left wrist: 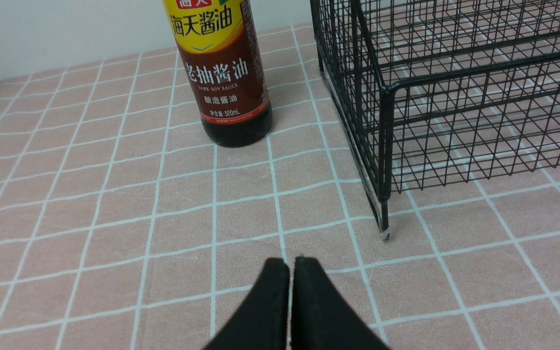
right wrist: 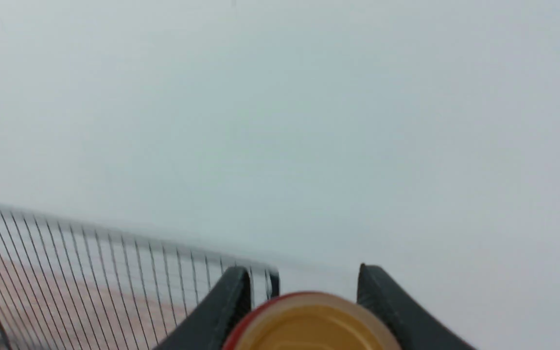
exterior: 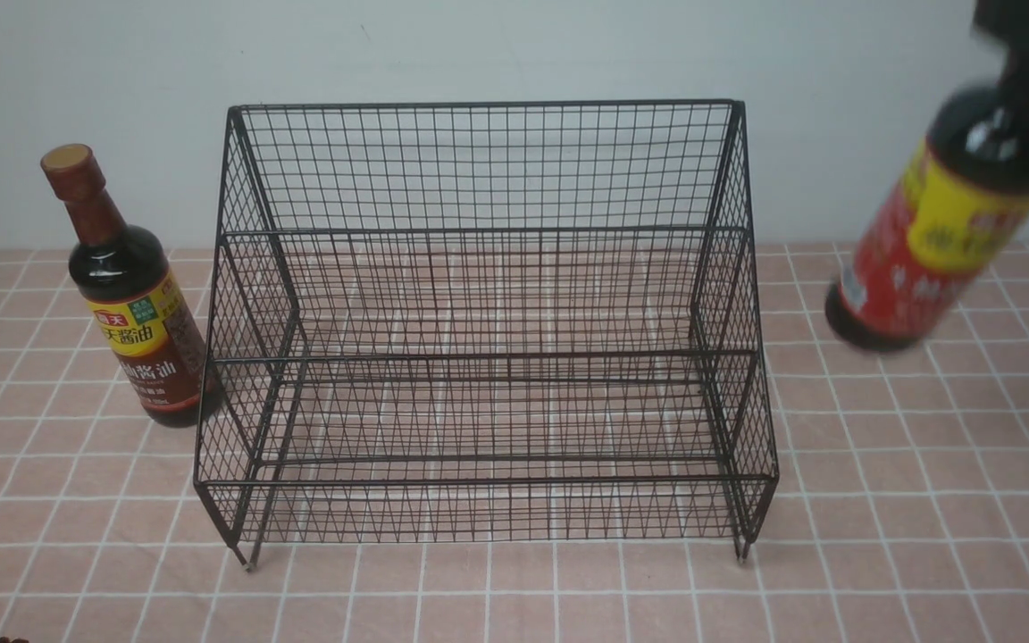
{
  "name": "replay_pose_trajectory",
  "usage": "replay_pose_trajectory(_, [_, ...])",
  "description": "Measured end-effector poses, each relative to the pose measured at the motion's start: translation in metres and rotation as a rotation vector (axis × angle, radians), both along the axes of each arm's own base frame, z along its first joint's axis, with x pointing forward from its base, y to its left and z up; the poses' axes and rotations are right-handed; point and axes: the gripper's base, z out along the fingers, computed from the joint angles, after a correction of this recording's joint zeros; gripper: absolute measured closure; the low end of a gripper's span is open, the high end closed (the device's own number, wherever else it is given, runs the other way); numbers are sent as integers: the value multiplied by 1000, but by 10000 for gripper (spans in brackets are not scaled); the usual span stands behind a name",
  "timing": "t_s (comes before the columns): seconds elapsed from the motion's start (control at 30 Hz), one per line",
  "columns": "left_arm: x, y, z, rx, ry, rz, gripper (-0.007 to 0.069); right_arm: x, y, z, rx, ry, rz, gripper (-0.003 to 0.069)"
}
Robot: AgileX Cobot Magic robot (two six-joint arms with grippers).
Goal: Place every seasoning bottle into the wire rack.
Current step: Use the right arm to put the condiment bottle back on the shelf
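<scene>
And it's the carrying step for the first of the two bottles! The right tool [right wrist: 304, 287] is clamped around the neck of the red-labelled bottle [exterior: 934, 214], up in the air to the right of the wire rack [exterior: 492, 357] and tilted, base swung toward it. Over on the rack's left side, the brown-labelled bottle [exterior: 144, 295] stands on the tabletop [exterior: 639, 594], just beside the mesh, waiting its turn. The left tool [left wrist: 292, 291] is closed with nothing in it, in front of the rack. So neither bottle is in yet, and what does the next move want? Bring that red label across, over the rack's right side wall, keep the base clear of the wire, straighten up, then lower it into a tier before letting go!
</scene>
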Motion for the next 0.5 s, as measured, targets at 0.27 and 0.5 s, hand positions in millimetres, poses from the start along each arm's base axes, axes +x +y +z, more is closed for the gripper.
replay_pose_trajectory(0.27, [0, 0, 0, 0, 0, 0, 631, -4, 23, 31, 50, -83, 101, 393])
replay_pose_trajectory(0.5, [0, 0, 0, 0, 0, 0, 631, 11, 73, 22, 24, -64, 256, 393])
